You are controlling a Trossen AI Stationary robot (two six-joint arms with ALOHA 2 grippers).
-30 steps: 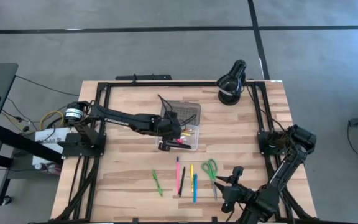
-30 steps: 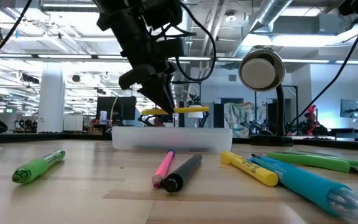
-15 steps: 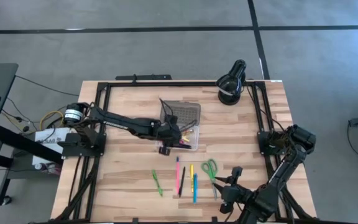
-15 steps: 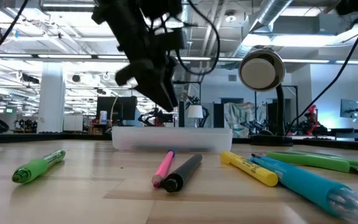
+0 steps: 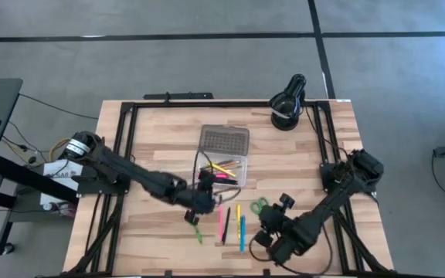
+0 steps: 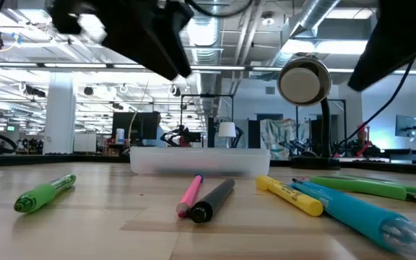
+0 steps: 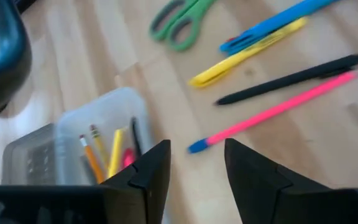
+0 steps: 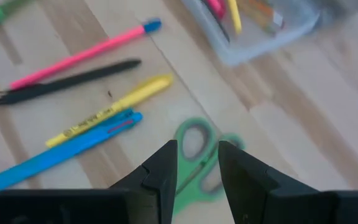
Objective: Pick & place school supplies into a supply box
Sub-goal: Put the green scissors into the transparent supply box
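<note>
Lying beneath right end effector [image 8: 197, 171]: green scissors [image 8: 199, 158].

a clear supply box [image 6: 199, 159] sits on the wooden surface [image 6: 107, 217]; nearer lie a green marker [image 6: 45, 193], pink pen [image 6: 190, 195], black pen [image 6: 214, 200], yellow highlighter [image 6: 289, 196].

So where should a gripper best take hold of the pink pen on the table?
Grip the pink pen at mid-barrel, from straight above, jaws across its width. It lies flat with the black pen close alongside, so one finger must slip into that narrow gap.
</note>
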